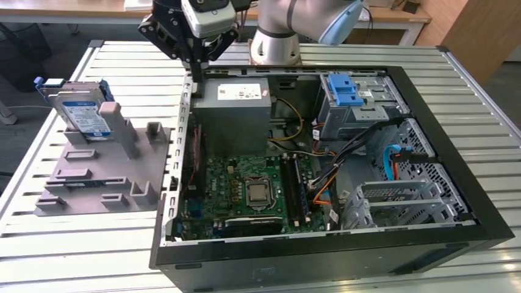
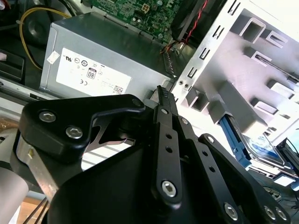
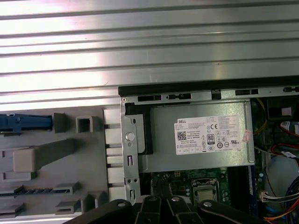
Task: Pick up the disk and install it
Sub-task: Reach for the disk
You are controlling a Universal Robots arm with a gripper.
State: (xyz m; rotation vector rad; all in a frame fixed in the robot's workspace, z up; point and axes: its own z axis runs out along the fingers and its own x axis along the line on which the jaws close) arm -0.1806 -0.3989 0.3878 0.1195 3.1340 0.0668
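Disk (image 1: 84,116) is sitting in its grey stand (image 1: 89,177), unpicked.
I am hovering my gripper (image 1: 195,66) at its two o'clock, fingers pinched together, carrying nothing.

Ribbed silver metal counter (image 1: 73,250), brightly lit. Beyond its far edge: pale wooden desk (image 1: 391,13), brown wooden panel (image 1: 480,33). Off its edge on the exterior view's left: dark grey floor (image 1: 14,143), black mesh bin (image 1: 21,39).
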